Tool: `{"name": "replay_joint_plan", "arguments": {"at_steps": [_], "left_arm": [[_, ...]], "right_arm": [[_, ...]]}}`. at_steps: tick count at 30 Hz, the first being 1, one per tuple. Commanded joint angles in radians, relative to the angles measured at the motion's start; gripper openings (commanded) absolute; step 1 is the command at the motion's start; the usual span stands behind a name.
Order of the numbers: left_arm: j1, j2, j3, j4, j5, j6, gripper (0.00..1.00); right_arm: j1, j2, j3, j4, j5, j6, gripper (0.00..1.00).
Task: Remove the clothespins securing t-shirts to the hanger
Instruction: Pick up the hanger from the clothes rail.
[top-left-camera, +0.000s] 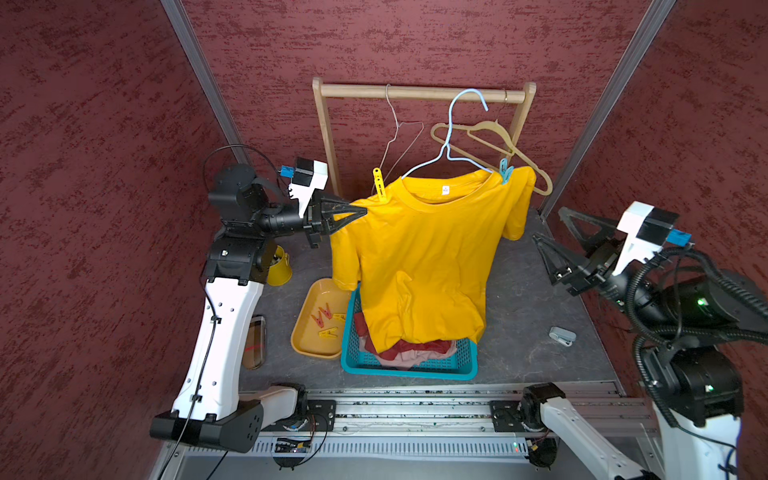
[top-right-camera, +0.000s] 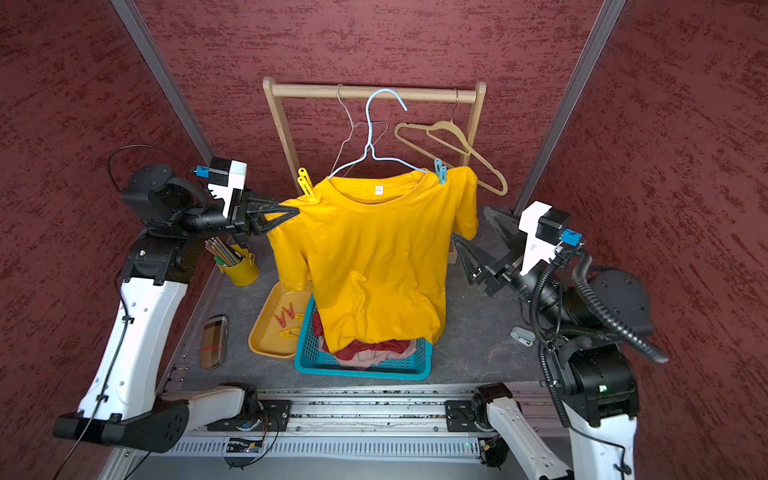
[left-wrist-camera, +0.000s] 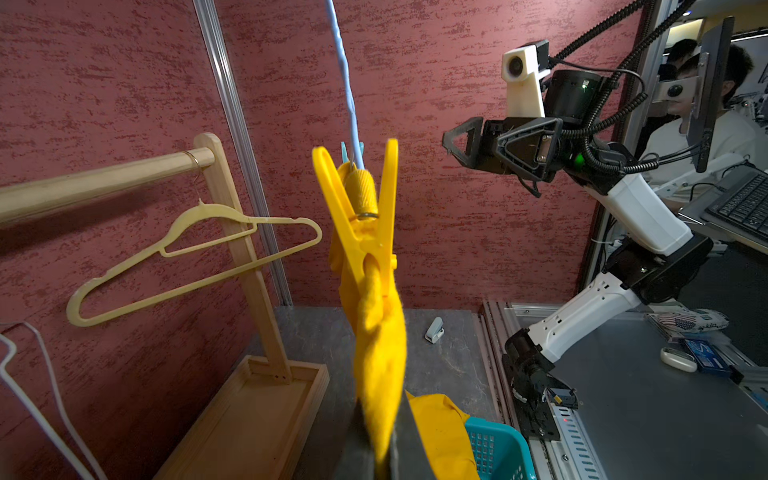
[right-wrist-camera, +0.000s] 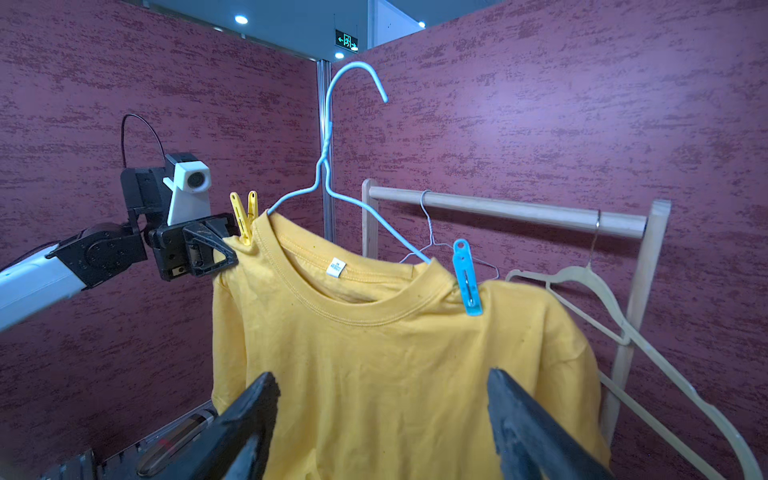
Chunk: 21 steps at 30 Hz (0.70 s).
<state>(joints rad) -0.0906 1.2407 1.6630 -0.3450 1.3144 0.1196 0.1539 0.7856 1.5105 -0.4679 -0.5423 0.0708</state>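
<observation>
A mustard yellow t-shirt (top-left-camera: 419, 257) hangs on a light blue wire hanger (top-left-camera: 446, 145) whose hook is off the rod. A yellow clothespin (top-left-camera: 378, 185) (left-wrist-camera: 361, 216) pins one shoulder and a light blue clothespin (top-left-camera: 505, 170) (right-wrist-camera: 467, 278) pins the other. My left gripper (top-left-camera: 365, 212) (left-wrist-camera: 381, 415) is shut on the shirt's shoulder just below the yellow clothespin. Off the shirt's other sleeve, my right gripper (top-left-camera: 547, 223) (right-wrist-camera: 380, 374) stands open and empty. A dark red t-shirt (top-left-camera: 415, 347) and a pale pink one (top-left-camera: 399, 360) lie in the teal basket (top-left-camera: 465, 365). Red (top-left-camera: 322, 316) and yellow (top-left-camera: 328, 333) clothespins lie in the yellow tray (top-left-camera: 307, 349).
A wooden rack (top-left-camera: 415, 92) at the back holds a bare white wire hanger (top-left-camera: 399, 133) and a beige plastic hanger (top-left-camera: 494, 141). A yellow cup of pencils (top-right-camera: 239, 266) and a checked case (top-right-camera: 214, 340) sit at the left. A small grey object (top-left-camera: 562, 335) lies at the right.
</observation>
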Motion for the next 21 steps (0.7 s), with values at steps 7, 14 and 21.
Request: {"name": "replay_joint_plan", "arguments": {"at_steps": [7, 14, 21], "left_arm": [[0.199, -0.058, 0.038, 0.177, 0.162, -0.158, 0.00], [0.336, -0.044, 0.215, 0.227, 0.234, -0.274, 0.00], [0.331, -0.040, 0.225, 0.222, 0.284, -0.315, 0.00]], "right_arm": [[-0.002, 0.134, 0.101, 0.158, -0.142, 0.066, 0.82], [-0.002, 0.152, 0.093, 0.224, -0.181, 0.130, 0.83], [-0.002, 0.116, 0.102, 0.181, -0.142, 0.094, 0.83]]}}
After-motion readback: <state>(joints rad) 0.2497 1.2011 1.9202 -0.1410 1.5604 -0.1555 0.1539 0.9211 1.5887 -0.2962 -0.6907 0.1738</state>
